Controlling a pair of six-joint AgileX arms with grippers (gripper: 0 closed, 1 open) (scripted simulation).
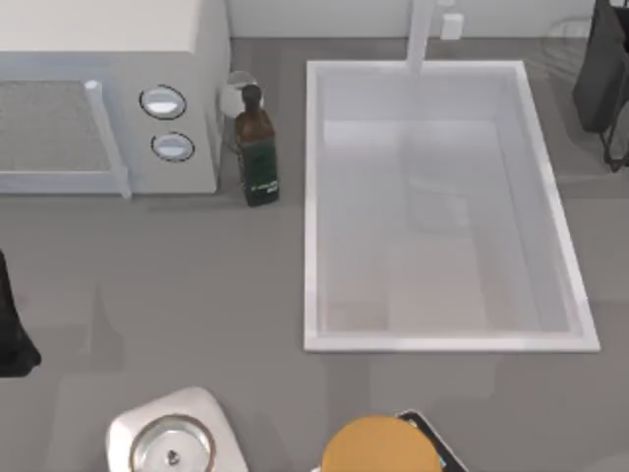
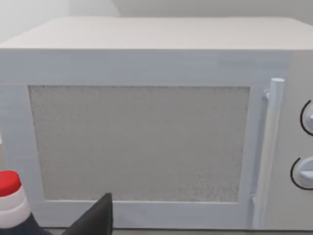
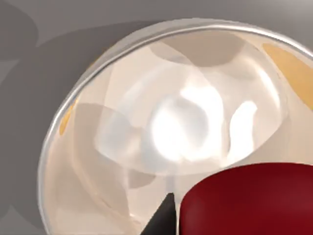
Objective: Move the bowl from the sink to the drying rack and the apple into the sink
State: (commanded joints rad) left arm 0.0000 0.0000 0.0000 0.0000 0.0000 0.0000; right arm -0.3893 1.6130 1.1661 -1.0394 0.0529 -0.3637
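The sink (image 1: 444, 342) lies right of centre on the table, tap post at its far rim, a bottle (image 1: 257, 149) just left of it. The left gripper (image 2: 95, 218) faces the microwave (image 2: 146, 122). The right gripper (image 3: 161, 215) hangs over a shiny round dish (image 3: 98, 127), a dark red thing (image 3: 244, 200) beside it. Whether either gripper is spread or closed cannot be told.

The left arm (image 1: 12, 324) is sitting low at the counter's left edge, a dark shape partly cut off by the top view's border. The right arm (image 1: 604, 74) is out of the top view.
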